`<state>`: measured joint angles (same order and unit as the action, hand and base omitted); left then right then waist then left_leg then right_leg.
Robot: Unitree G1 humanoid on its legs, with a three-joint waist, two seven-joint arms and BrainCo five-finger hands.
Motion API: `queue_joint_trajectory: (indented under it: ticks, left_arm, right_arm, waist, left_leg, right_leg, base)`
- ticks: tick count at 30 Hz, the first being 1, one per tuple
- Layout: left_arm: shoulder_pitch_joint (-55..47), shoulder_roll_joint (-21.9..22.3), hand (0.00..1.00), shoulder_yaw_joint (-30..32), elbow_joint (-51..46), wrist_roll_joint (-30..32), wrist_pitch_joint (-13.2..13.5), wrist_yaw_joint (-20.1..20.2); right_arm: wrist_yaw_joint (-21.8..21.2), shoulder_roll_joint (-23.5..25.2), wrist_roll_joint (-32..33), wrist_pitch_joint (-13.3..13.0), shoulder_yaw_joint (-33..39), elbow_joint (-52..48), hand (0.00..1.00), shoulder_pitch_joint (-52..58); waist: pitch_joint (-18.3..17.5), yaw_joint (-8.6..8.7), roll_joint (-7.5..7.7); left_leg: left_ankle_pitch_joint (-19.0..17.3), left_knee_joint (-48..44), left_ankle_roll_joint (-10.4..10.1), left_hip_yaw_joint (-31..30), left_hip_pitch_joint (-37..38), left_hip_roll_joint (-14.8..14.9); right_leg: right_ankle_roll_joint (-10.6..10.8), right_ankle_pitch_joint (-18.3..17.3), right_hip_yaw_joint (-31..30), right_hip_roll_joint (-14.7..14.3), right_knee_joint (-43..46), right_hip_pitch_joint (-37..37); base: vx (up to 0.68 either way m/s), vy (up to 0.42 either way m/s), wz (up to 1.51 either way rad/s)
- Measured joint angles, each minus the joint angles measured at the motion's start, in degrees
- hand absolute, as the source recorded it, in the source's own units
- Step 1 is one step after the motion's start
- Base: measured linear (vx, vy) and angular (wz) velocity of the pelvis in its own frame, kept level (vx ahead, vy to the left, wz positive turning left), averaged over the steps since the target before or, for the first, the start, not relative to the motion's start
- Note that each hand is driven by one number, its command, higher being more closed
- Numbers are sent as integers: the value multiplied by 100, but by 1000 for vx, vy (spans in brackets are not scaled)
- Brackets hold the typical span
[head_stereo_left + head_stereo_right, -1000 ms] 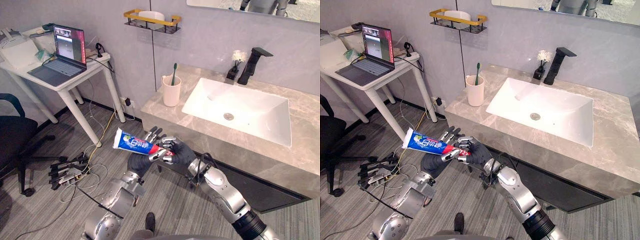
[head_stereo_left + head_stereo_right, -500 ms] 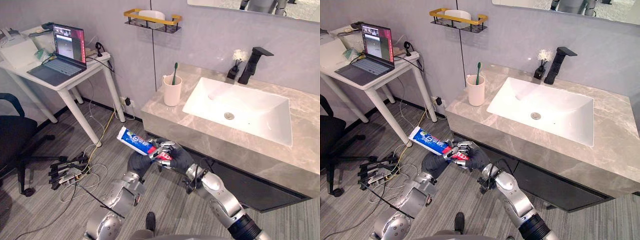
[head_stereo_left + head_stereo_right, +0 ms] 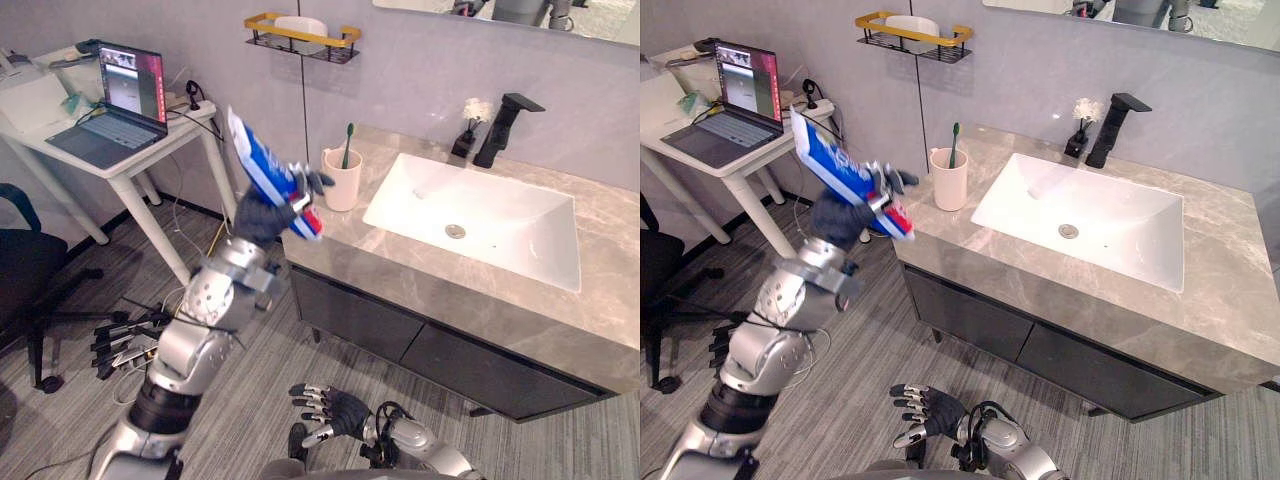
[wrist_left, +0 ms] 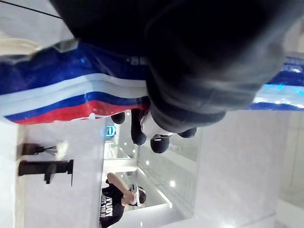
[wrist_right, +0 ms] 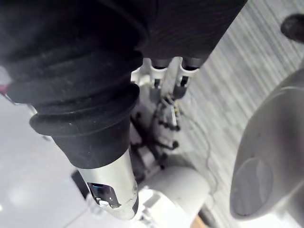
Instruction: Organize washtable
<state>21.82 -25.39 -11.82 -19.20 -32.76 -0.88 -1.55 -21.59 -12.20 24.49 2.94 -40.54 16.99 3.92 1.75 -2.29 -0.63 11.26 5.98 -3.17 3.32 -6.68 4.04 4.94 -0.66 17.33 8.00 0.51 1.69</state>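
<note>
Your left hand (image 3: 262, 215) grips the toothpaste tube (image 3: 264, 166) by the table's (image 3: 400, 272) left edge. Your right hand (image 3: 338, 410) hangs low, spread.

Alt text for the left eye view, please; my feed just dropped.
The left hand grips a blue, white and red toothpaste tube tilted in the air just left of the cream cup holding a green toothbrush on the grey marble washtable. The right hand hangs open low near the floor.
</note>
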Motion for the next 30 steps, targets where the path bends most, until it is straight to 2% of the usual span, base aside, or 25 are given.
queue_joint_trajectory:
  ticks: [3, 7, 12, 15, 19, 21, 26, 30]
  left_arm:
    - [608, 1, 100, 3, 503, 421, 134, -154]
    - [918, 4, 100, 7, 681, 880, 168, -272]
    - [1582, 87, 100, 3, 1306, 1647, 275, -503]
    - [2251, 78, 100, 5, 2052, 1950, 347, -654]
    - [3004, 25, 100, 7, 2663, 1997, 384, -848]
    - [3411, -4, 100, 12, 2892, 1996, 408, -897]
    - [4240, -219, 100, 28, 3582, 1984, 414, -1112]
    - [4947, -304, 100, 26, 3926, 1935, 469, -1233]
  right_arm:
    - [7, 13, -69, -14, 14, 112, 0, 2]
    - [19, 58, -172, -16, 12, 250, 0, 35]
    - [62, 59, -188, -38, 118, 246, 0, 274]
    - [198, 36, -186, -45, 305, 245, 0, 517]
    - [325, -3, -186, -175, 508, 237, 0, 689]
    - [431, 3, -186, -260, 634, 224, 0, 731]
    - [540, 85, -170, -309, 815, 180, 0, 787]
    - [567, 165, -147, -476, 905, 179, 0, 792]
  waist:
    - [-2, 20, 4]
    - [-1, 83, 47]
    - [-14, 138, 269]
    - [73, 135, 424]
    - [385, 149, 673]
    - [684, 137, 793]
    - [1218, 118, 944]
    - [1609, 47, 1028]
  left_leg:
    - [-1, 0, -1, 10, 1, 11]
    - [-8, -1, -4, 16, -3, 55]
    - [-7, -4, -5, 60, -4, 161]
    - [-6, -6, -8, 139, 16, 234]
    - [4, -9, -75, 162, 60, 301]
    - [-1, -19, -123, 160, 55, 315]
    - [9, -37, -139, 160, 40, 325]
    - [9, -41, -138, 167, 27, 308]
  right_leg:
    - [-7, 5, -10, -3, -19, 0]
    - [-30, 23, -32, -2, -79, 6]
    - [-36, 97, -90, -91, -220, 22]
    - [-35, 199, -179, -162, -347, 38]
    - [-42, 274, -175, -235, -459, 107]
    - [-64, 303, -171, -271, -470, 104]
    - [-70, 343, -175, -283, -474, 92]
    - [-24, 371, -184, -270, -483, 83]
  base:
    - [0, 0, -1]
    - [1, -1, -4]
    - [22, -34, -11]
    - [8, -37, -15]
    - [-25, -34, -10]
    - [-39, -10, -1]
    - [-8, -2, 0]
    - [36, -5, -2]
